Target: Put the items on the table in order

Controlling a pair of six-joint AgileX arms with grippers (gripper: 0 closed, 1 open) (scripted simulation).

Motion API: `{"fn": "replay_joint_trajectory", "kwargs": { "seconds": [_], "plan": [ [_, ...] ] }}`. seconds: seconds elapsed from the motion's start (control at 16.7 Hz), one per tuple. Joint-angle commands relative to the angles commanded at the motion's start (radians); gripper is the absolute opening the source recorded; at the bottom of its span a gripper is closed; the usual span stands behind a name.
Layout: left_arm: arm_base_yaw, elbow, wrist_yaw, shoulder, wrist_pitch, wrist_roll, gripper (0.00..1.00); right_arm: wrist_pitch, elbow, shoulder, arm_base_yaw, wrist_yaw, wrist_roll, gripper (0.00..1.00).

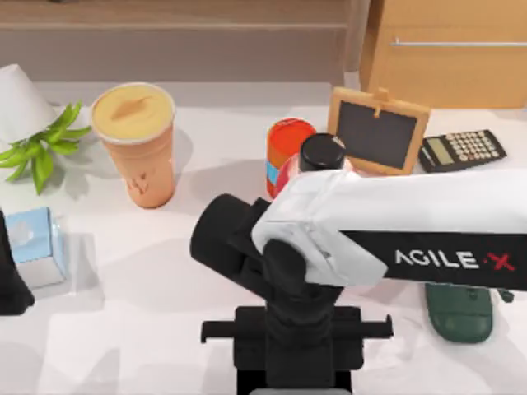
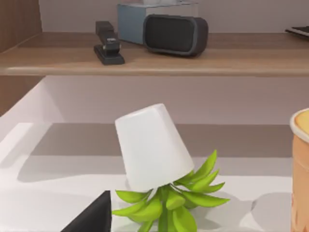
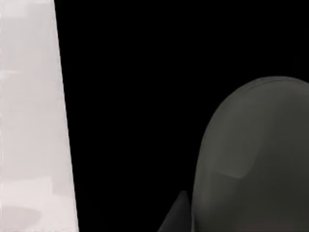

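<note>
Right arm (image 1: 428, 226) is stretching in from the right edge of the top view, all the way across to the lower middle. Its gripper (image 1: 295, 350) is hanging there over the table (image 1: 140, 329), near the bottom edge. Open or closed? I cannot tell from here. The right wrist view is dark.

The mouse (image 1: 459, 313) is lying at the lower right, its upper edge tucked under that arm and well apart from the gripper.

Over on the left, the tissue box (image 1: 37, 245) is sitting at the middle left. The left gripper (image 1: 8, 280) is parking just beside it at the frame edge, and I cannot tell that claw's state either.

The cup (image 1: 136, 144) is standing upright in the upper left, no lid on. Left of it, a plant (image 1: 45, 146) is lying tipped over, its white pot (image 1: 16, 99) pointing to the upper left corner. The left wrist view is looking straight at that pot (image 2: 152, 147), leaves (image 2: 178, 198) spilling toward the camera.

In the upper middle a red can (image 1: 288, 146) and a black-capped bottle (image 1: 323, 152) are standing close together, the bottle partly under the arm. A small chalkboard (image 1: 379, 130) is standing just right of them, and a calculator (image 1: 461, 150) is lying farther right.
</note>
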Motion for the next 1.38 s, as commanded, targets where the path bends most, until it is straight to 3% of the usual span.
{"fn": "replay_joint_trajectory", "kwargs": {
  "seconds": [0.78,1.38],
  "plan": [
    [0.000,0.000,0.000,0.000,0.000,0.000,1.00,0.000,0.000,0.000,0.000,0.000,0.000,0.98],
    [0.000,0.000,0.000,0.000,0.000,0.000,1.00,0.000,0.000,-0.001,-0.001,0.000,0.000,1.00]
  ]
}}
